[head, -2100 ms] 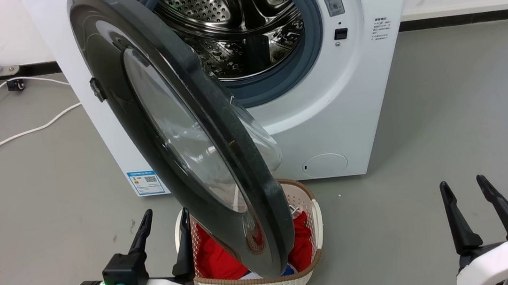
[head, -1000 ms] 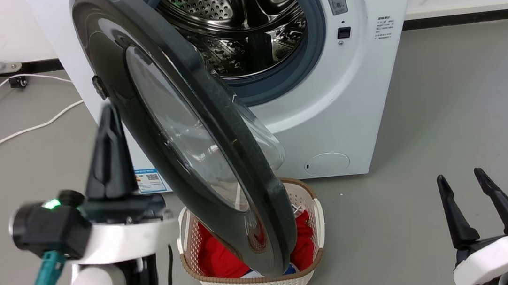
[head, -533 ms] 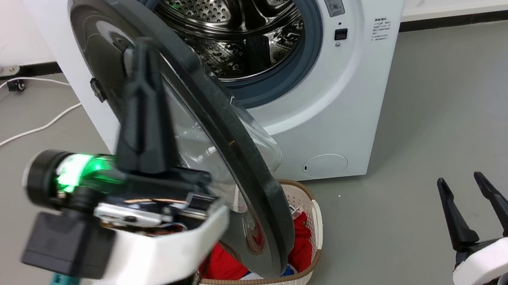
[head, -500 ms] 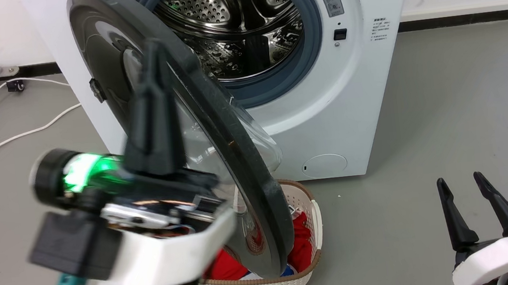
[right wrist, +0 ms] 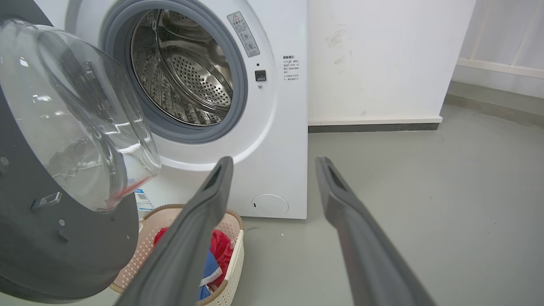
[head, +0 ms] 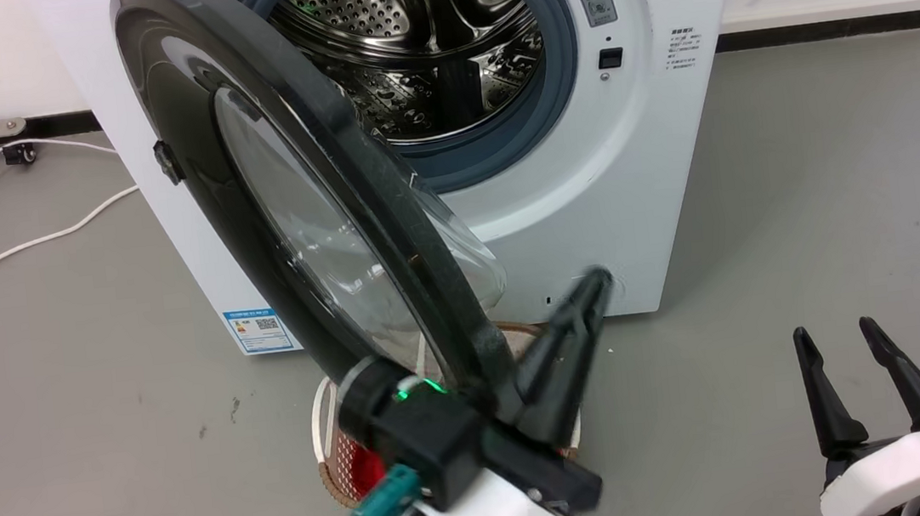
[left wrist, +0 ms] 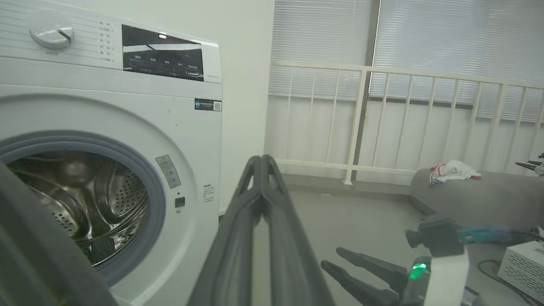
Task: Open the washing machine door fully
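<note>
**Head view.** Washing machine door [head: 311, 222] swung partly open, running from upper left to lower centre of the frame, outer face turned to frame left, clear glass bowl bulging toward the washing machine [head: 590, 193] behind it. Steel drum [head: 420, 40] and grey gasket [head: 484, 157] exposed at top centre. Left claw [head: 591, 287] at lower centre, just right of the door's lower rim, fingers pressed together on nothing, slanting up and right across the machine's lower front; contact with the rim not determinable. Right claw [head: 835, 330] at lower right, spread, pinching nothing, well apart from door and machine. Laundry basket [head: 331, 451] on the floor beneath the door's lower edge, largely hidden by door and left arm. Blue label [head: 258, 330] at the machine's lower left corner; white cable [head: 22, 244] on the floor at left.

**Left wrist view, beyond the above.** Dial [left wrist: 52, 35] and dark display panel [left wrist: 161, 53] along the machine's top; white railing [left wrist: 382, 110] at right; own fingertips meeting at frame centre; door as a blurred dark band at lower left.

**Right wrist view, beyond the above.** Inner face of the door at left, round white filter cover [right wrist: 270, 205] low on the machine front, red clothing [right wrist: 221, 246] inside the basket, own fingers parted with bare floor between
</note>
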Controlling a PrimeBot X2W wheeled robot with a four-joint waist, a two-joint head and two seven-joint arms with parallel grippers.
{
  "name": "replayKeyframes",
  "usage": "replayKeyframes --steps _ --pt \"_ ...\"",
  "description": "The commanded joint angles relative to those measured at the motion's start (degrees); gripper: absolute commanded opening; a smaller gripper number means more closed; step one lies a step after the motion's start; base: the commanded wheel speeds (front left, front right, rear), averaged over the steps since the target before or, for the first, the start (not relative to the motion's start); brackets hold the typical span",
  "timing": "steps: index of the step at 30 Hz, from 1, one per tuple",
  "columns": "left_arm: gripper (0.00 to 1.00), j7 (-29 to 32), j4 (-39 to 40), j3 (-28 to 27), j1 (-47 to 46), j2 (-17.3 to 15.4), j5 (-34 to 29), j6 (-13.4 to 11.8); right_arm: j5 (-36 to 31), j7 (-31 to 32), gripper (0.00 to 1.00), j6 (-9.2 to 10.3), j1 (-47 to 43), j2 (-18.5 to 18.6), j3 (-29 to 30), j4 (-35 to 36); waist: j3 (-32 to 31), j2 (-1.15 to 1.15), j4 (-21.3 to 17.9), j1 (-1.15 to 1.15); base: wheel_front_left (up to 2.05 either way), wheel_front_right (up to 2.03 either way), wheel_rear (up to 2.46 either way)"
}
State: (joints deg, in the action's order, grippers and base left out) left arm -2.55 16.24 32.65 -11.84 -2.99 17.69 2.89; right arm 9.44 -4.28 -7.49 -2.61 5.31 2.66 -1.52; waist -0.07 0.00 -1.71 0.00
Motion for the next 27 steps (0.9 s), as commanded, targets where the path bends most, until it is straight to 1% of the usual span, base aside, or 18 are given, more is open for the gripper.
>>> replayKeyframes --steps 1,5,10,20,27 --pt "0.00 0.72 -0.74 0.73 0.99 -0.28 0.14 0.19 0.34 -0.27 1.00 -0.01 0.53 -0.24 0.14 -0.11 0.17 0.00 0.11 0.00 0.00 0.00 0.00" --pt "0.00 4.02 -4.91 3.76 3.63 -0.83 0.19 0.03 0.43 -0.36 1.00 -0.01 1.18 -0.43 0.01 -0.47 0.71 0.00 0.04 0.00 0.00 0.00 0.00" --pt "0.00 5.29 -10.41 5.18 4.76 -1.40 -1.35 -1.13 0.62 -0.69 1.00 -0.01 1.47 -0.60 -0.01 -1.06 1.35 0.00 0.09 0.00 0.00 0.00 0.00" --pt "0.00 2.34 -19.13 1.66 3.09 -1.01 -0.76 -4.84 0.66 -0.80 1.00 -0.01 2.16 -0.65 0.01 -2.11 1.95 0.00 -0.59 0.00 0.00 0.00 0.00" --pt "0.00 0.22 -21.74 -0.49 2.29 -1.27 -0.32 -6.79 0.80 -0.79 1.00 -0.01 1.95 -0.83 0.58 -2.57 2.10 0.00 -0.62 0.00 0.00 0.00 0.00"
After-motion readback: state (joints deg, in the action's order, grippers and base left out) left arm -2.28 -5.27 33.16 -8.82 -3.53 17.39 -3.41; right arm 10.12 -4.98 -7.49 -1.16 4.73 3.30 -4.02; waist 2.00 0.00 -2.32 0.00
